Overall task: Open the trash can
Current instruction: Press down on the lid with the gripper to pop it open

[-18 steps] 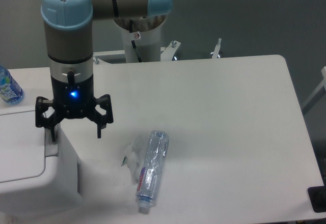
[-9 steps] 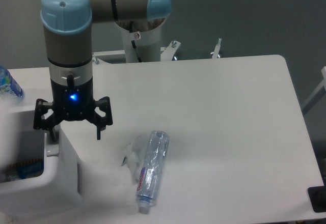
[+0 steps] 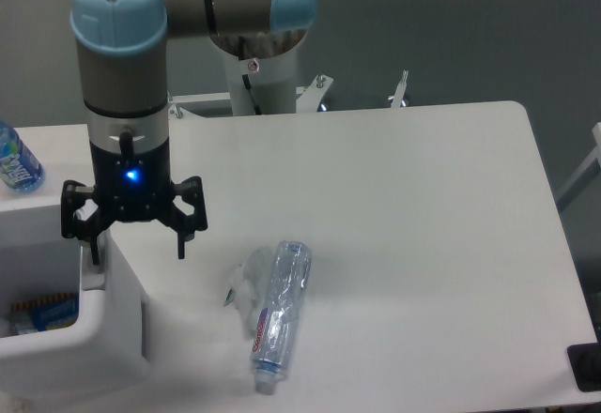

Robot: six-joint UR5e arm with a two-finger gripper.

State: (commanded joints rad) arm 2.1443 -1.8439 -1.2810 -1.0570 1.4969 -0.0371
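since the earlier frames the flat lid is gone from the top of the trash can (image 3: 103, 338); a second ago it was lying shut across the bin, and now the inside is showing, with what may be a blue wrapper lying low in the left of the opening, though that corner is too dim to be sure. the gripper (image 3: 136, 244) has barely shifted. it is hanging at the left of the frame with its black fingers spread wide and holding nothing, a blue light glowing on its body. one finger is sitting at the bin's right rim, seemingly touching it, while the other finger is hanging over the white table (image 3: 404, 244). the trash can is filling the lower left corner. a crushed clear bottle (image 3: 277, 314) is lying on the table at lower centre, right of the bin and apart from it. another bottle with a blue label (image 3: 17, 161) is standing at the left edge.
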